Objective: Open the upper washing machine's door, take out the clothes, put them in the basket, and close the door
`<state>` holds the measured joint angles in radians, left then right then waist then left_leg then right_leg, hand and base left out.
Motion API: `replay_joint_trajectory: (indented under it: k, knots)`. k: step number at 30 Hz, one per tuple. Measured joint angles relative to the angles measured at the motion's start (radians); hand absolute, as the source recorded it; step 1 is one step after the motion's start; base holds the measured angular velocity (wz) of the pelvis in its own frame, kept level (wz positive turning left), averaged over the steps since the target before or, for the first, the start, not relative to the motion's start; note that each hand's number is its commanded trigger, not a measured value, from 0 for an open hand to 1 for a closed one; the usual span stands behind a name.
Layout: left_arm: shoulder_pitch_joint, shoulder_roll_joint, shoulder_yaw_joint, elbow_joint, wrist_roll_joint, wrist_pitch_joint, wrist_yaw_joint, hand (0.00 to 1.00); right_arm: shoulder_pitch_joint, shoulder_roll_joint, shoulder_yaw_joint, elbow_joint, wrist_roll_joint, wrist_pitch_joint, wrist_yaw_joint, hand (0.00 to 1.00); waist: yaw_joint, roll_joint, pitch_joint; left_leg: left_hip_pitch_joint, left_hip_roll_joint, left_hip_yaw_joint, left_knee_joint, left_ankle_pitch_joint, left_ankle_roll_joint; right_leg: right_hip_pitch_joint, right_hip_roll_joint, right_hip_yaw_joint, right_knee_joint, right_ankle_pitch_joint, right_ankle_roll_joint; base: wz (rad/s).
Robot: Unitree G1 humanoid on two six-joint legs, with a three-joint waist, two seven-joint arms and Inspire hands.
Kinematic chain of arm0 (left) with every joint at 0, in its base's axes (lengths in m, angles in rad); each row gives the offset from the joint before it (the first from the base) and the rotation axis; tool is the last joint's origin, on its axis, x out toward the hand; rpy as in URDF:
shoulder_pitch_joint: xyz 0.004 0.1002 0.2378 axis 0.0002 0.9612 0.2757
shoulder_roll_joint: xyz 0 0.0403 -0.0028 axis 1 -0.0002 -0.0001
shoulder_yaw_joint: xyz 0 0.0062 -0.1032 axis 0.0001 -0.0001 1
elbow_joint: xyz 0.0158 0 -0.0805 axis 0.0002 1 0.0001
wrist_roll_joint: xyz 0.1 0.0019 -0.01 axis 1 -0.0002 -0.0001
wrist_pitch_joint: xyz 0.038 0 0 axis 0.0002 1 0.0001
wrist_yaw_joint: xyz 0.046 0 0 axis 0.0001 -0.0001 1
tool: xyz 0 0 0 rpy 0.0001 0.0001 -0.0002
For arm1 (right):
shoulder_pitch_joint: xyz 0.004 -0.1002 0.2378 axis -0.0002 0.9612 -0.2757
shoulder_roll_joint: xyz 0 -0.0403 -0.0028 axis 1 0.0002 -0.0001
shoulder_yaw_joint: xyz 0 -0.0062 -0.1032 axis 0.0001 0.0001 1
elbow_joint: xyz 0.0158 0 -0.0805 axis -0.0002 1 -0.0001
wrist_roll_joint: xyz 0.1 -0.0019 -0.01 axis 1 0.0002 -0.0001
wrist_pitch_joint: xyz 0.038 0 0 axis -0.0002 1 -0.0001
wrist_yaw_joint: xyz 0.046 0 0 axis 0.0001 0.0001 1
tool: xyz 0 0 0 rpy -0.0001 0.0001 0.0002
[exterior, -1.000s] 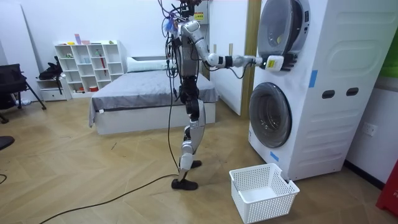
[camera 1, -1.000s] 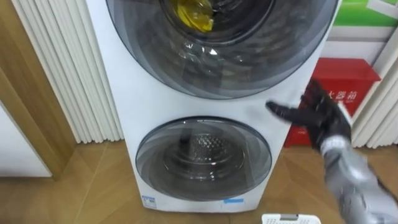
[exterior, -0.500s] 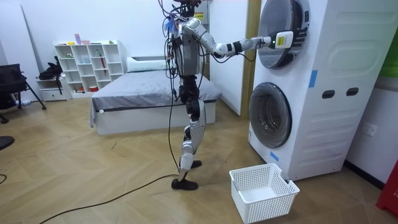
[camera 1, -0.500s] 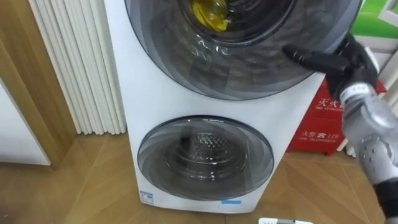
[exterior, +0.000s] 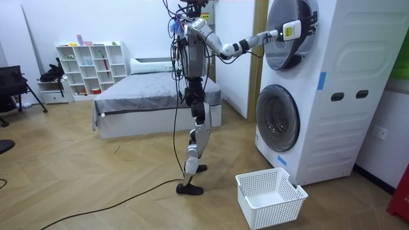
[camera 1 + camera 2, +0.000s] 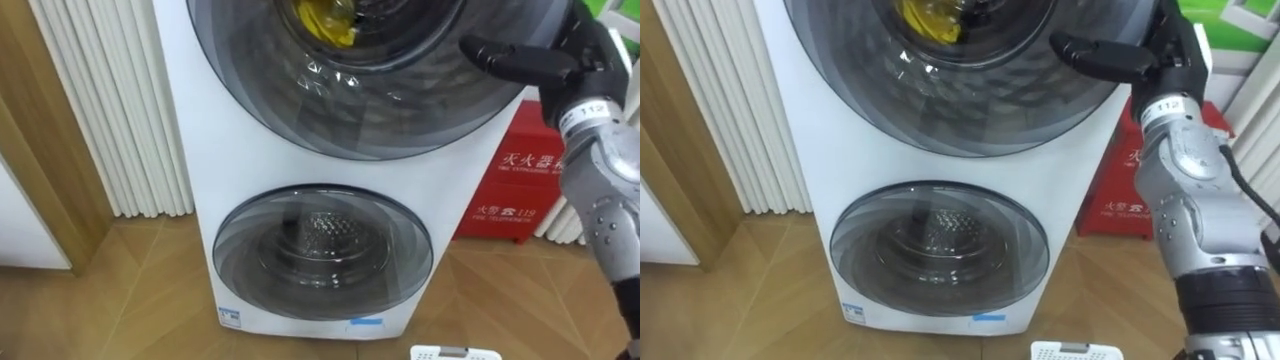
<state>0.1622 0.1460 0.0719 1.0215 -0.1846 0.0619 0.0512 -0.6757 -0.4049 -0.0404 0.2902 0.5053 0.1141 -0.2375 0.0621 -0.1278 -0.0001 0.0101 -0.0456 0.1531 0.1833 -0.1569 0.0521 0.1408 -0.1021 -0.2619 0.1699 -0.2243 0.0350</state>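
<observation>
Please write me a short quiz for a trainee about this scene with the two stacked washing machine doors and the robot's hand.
1. True or false: the lower door stands open.
2. What colour is the cloth seen behind the glass of the upper door? A red, B yellow, C blue.
3. Fill the gap: the right hand is at the right edge of the ___ door.

Key: 1 false, it is shut. 2 B. 3 upper.

Home bedrm w/ laundry corner: bed [image 5: 153,96], cube shelf [image 5: 89,67], stacked washers [image 5: 339,128], wood floor [image 5: 96,179].
</observation>
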Motion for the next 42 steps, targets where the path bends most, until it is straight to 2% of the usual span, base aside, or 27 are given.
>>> replay_joint_trajectory:
  k: [4, 11, 14, 19, 22, 27, 31, 37, 42]
  knots:
    - [0.001, 0.008, -0.019, -0.006, 0.000, 0.000, 0.009, 0.00, 0.064, 0.000, 0.024, -0.102, -0.010, 0.000, -0.004, 0.00, 0.000, 0.000, -0.0002, 0.002, 0.003, 0.000, 0.000, 0.000, 0.000, -0.005, 0.001, 0.002, 0.000, 0.000, 0.000, -0.14]
    - [-0.003, 0.023, -0.064, -0.007, 0.001, -0.004, 0.013, 0.00, 0.160, 0.002, 0.057, -0.224, -0.116, -0.003, 0.002, 0.00, 0.000, 0.002, -0.0004, 0.016, 0.003, 0.000, -0.002, 0.000, 0.000, 0.001, 0.000, 0.013, 0.000, 0.001, -0.001, -0.09]
    - [-0.001, 0.023, -0.068, -0.006, 0.001, -0.004, 0.030, 0.00, 0.214, 0.020, 0.054, -0.281, -0.112, -0.017, 0.011, 0.00, -0.004, 0.007, -0.0003, 0.017, 0.003, 0.004, -0.002, 0.000, 0.000, 0.004, 0.000, 0.010, -0.001, 0.001, -0.001, 0.01]
    - [0.000, 0.023, -0.085, -0.006, -0.011, -0.006, 0.052, 0.00, 0.339, 0.046, 0.059, -0.399, -0.114, -0.065, 0.043, 0.00, -0.005, 0.025, -0.0008, 0.018, 0.004, 0.005, -0.003, -0.001, -0.002, 0.002, -0.001, 0.010, -0.001, 0.001, -0.001, -0.02]
    - [-0.001, 0.025, -0.098, 0.004, -0.019, -0.018, 0.056, 0.00, 0.373, 0.050, 0.069, -0.415, -0.111, -0.071, 0.074, 0.00, -0.007, 0.031, -0.0015, 0.018, 0.014, 0.006, -0.009, -0.003, -0.006, 0.003, 0.001, 0.007, 0.001, 0.003, -0.003, -0.07]
    - [0.006, 0.031, -0.096, 0.015, -0.019, -0.028, 0.057, 0.00, 0.394, 0.055, 0.078, -0.437, -0.117, -0.070, 0.126, 0.00, -0.033, 0.034, -0.0022, 0.006, 0.017, 0.003, -0.001, -0.002, -0.007, -0.001, 0.010, 0.005, 0.001, 0.018, -0.007, -0.02]
    - [0.015, 0.033, -0.096, 0.015, -0.018, -0.042, 0.055, 0.00, 0.467, 0.055, 0.080, -0.538, -0.141, -0.069, 0.159, 0.00, -0.039, 0.033, -0.0056, 0.002, 0.019, 0.005, 0.006, 0.001, -0.009, -0.005, 0.012, 0.007, 0.002, 0.020, -0.009, 0.00]
    - [0.029, 0.035, -0.094, 0.038, -0.019, -0.073, 0.045, 0.00, 0.472, 0.060, 0.075, -0.595, -0.107, -0.066, 0.199, 0.00, -0.057, 0.033, -0.0055, 0.008, 0.020, 0.009, 0.005, 0.001, -0.009, 0.000, 0.012, 0.002, 0.001, 0.020, -0.009, 0.01]
    - [0.029, 0.035, -0.082, 0.047, -0.019, -0.090, 0.009, 0.00, 0.472, 0.060, 0.057, -0.651, -0.110, -0.056, 0.246, 0.00, -0.058, 0.032, -0.0052, 0.017, 0.020, 0.013, -0.005, 0.001, -0.010, 0.001, 0.012, 0.006, 0.001, 0.020, -0.009, -0.05]
